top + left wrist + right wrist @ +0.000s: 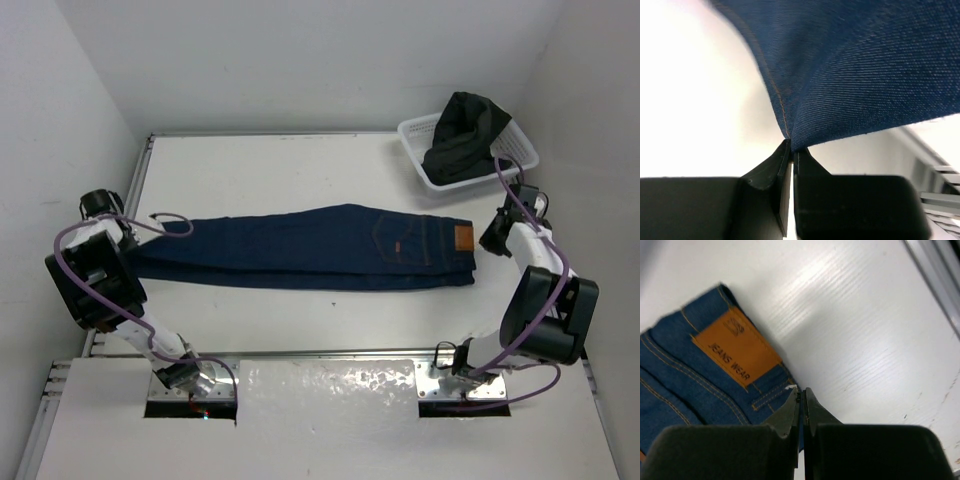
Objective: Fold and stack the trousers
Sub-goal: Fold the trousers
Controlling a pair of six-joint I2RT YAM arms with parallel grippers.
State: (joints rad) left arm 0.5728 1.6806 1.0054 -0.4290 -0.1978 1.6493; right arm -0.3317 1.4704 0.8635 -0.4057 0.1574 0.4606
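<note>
Two grippers sit at the ends: the left gripper point(791, 148) pinches the leg hem of the jeans point(330, 245); the right gripper point(801, 390), jaws together, hovers by the waistband corner, not yet holding it. Jeans lie mid-frame, halved lengthwise; crosswise folding and stacking seemingly remain.

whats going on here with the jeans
The trousers lie folded lengthwise across the table. The left gripper is pinching the leg end; the right gripper is shut above the table by the waistband corner beside the tan patch, not yet holding cloth. A dark garment sits in the basket at the far right.
</note>
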